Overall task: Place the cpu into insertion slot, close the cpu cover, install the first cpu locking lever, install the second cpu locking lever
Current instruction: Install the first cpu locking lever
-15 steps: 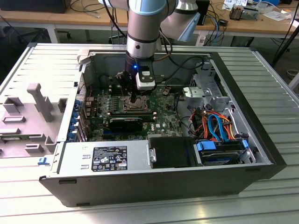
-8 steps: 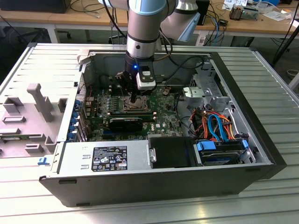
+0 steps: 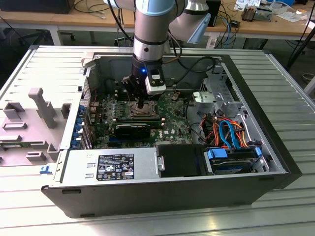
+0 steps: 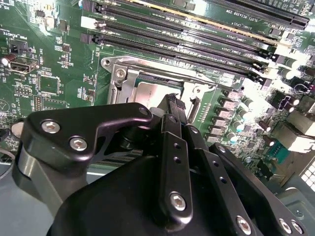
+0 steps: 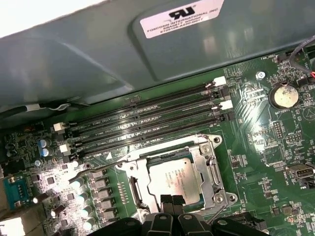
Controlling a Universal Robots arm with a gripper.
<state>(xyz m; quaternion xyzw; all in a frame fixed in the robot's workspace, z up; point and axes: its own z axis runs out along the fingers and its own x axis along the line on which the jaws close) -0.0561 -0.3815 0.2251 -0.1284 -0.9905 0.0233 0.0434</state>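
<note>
Black gripper (image 5: 170, 200) fingers come to a narrow point, the 2 tips (image 5: 165, 200) pressed side by side with nothing visible between them. They stand at the edge of the cpu (image 5: 174, 177), on or just above it – contact cannot be told. In the second wrist view the gripper (image 4: 173, 101) tips meet over the same silver-grey chip (image 4: 147, 93).

The cpu sits flat in the insertion slot (image 5: 139, 190), and the cpu cover (image 5: 206, 164) lies down around it, its window framing the metal top. A thin silver lever (image 5: 96, 169) runs out from the socket's corner toward a row of capacitors (image 5: 91, 194); whether it is latched cannot be told.

Beyond the socket lie 4 long black memory slots (image 5: 147, 125), side by side on the green board (image 5: 256, 147), with a coin battery (image 5: 284, 96) near them and the grey case wall (image 5: 98, 59) behind.

In the exterior view the arm (image 3: 150, 29) reaches straight down into the open computer case (image 3: 275, 147) – the gripper (image 3: 141, 105) at the socket, a black expansion card (image 3: 133, 129) just in front of it, and orange and blue cables (image 3: 226, 130) to the exterior view's right.
</note>
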